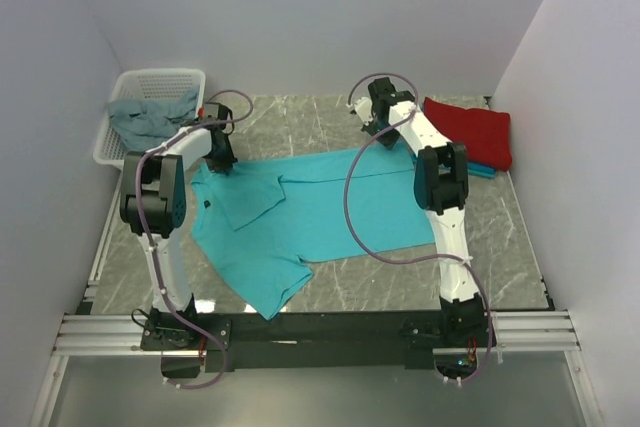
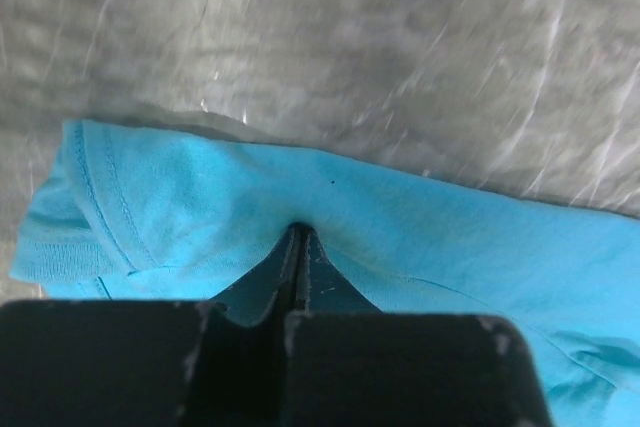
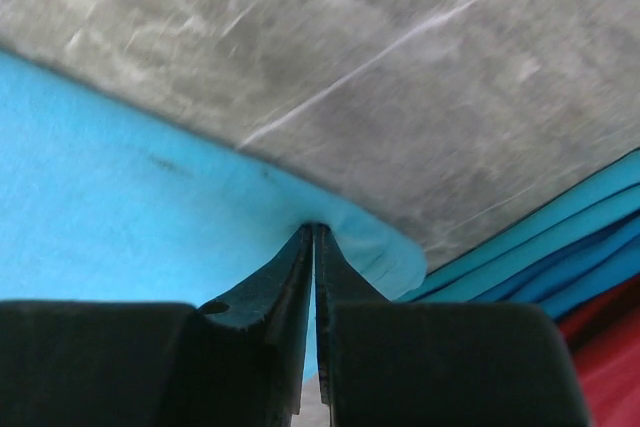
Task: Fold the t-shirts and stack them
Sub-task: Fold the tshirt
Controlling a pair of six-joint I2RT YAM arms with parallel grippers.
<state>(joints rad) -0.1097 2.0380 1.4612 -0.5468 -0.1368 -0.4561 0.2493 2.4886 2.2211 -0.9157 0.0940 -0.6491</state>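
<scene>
Turquoise shirt [image 1: 300, 212] | left tool [image 2: 298, 231], right tool [image 3: 314, 230] pinching it | wrist views only

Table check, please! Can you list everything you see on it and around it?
Surface: grey marbled table.
Job's things: turquoise shirt spread out in the middle; red shirt folded on a blue shirt, far right; grey shirt in the basket.
Clutter: white basket, far left.
Grippers: left gripper and right gripper both shut on the turquoise shirt's far edge.
Cables: purple cables loop off both arms.
Surroundings: plain white walls.
</scene>
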